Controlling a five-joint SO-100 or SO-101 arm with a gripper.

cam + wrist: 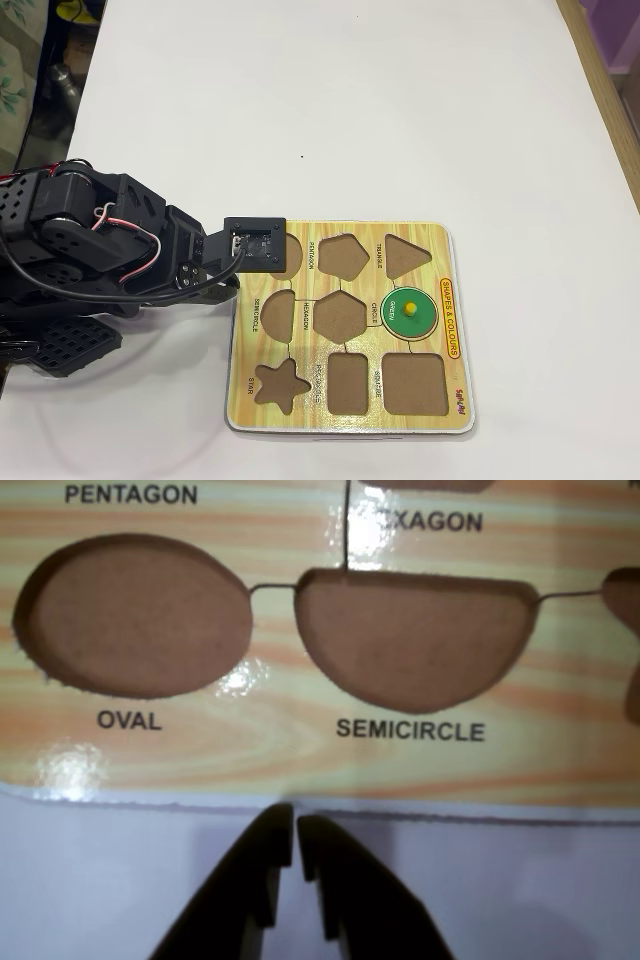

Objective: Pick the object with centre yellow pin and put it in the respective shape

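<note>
The object with centre yellow pin [410, 311], a green round disc, lies flat in the round cut-out labelled CIRCLE on the right part of the yellow wood-grain puzzle board [300, 415] in the overhead view; it fills that cut-out. My gripper [228, 287] hangs over the board's left edge, far from the disc. In the wrist view the gripper [296, 825] is shut and holds nothing, its black fingertips just short of the board's edge [300, 770], below the empty OVAL [135, 615] and SEMICIRCLE [415, 635] cut-outs. The disc is out of the wrist view.
Empty cut-outs on the board include a star [277, 387], hexagon [340, 313], pentagon [345, 254], triangle [406, 256] and two rectangular ones [414, 383]. The board lies on a white table [350, 110]. The arm's black body [80, 250] stands at the left.
</note>
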